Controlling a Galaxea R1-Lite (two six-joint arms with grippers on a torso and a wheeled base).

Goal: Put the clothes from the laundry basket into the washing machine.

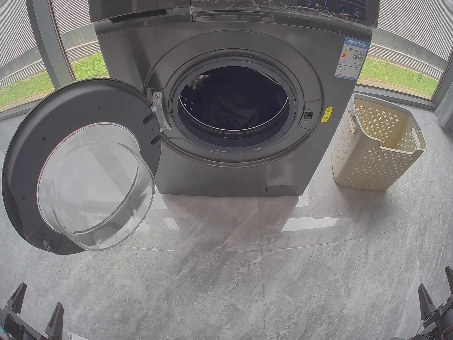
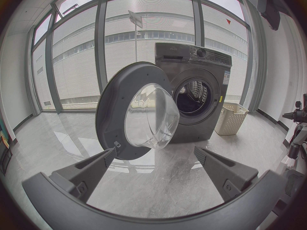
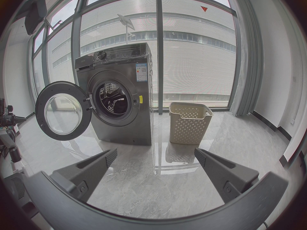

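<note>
The grey washing machine (image 1: 236, 95) stands ahead with its round door (image 1: 80, 166) swung wide to the left. Dark clothes (image 1: 236, 102) lie inside the drum. The cream laundry basket (image 1: 375, 140) stands on the floor right of the machine, and its visible inside holds nothing. My left gripper (image 1: 35, 310) hangs low at the near left, open with nothing between its fingers (image 2: 96, 170). My right gripper (image 1: 436, 291) hangs low at the near right, open as well and holding nothing. The machine (image 3: 118, 93) and basket (image 3: 189, 122) stand well ahead of both grippers.
Glossy grey marble floor (image 1: 245, 270) stretches between me and the machine. Tall windows (image 1: 415, 34) run behind it. The open door juts out over the floor on the left.
</note>
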